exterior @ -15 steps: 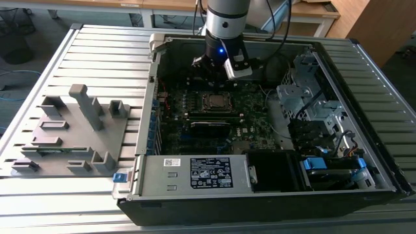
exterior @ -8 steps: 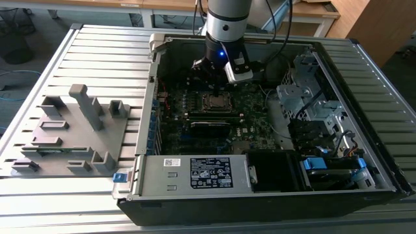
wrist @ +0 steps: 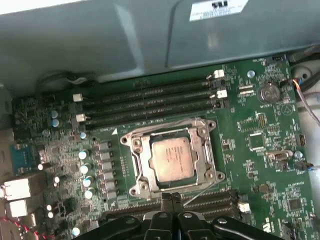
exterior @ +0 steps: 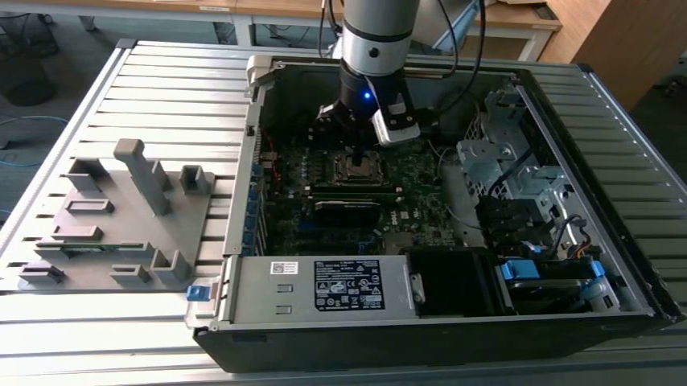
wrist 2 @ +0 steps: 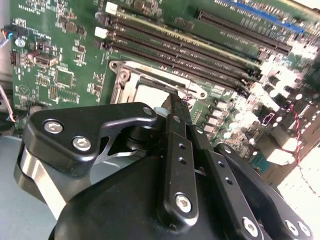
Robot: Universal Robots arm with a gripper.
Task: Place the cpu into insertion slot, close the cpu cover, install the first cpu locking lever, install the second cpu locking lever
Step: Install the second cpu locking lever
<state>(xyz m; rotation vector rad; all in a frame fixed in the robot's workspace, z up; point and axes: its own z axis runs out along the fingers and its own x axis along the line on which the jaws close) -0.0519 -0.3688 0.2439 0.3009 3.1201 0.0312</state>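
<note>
The cpu [wrist: 171, 159] lies flat in the insertion slot [exterior: 363, 170] with its pale metal face up. The cpu cover [wrist: 144, 161] is folded down around it as a silvery frame. My gripper [wrist: 171, 198] hangs just off one edge of the socket with its black fingers pressed together, and nothing shows between them. In the second wrist view the fingertips [wrist 2: 176, 102] nearly touch the socket's metal rim [wrist 2: 150, 82]. A thin metal lever rod [wrist: 202, 191] slants away from the socket corner, right beside the fingers. In the exterior view the gripper [exterior: 355, 153] stands over the socket.
Several long black memory slots [wrist: 150, 102] run along the far side of the socket, and more slots [wrist: 220, 202] lie beside the fingers. The grey case wall [wrist: 150, 40], a drive cage [exterior: 516, 169] and the power supply [exterior: 322, 285] hem in the board. A grey fixture [exterior: 118, 217] sits outside the case.
</note>
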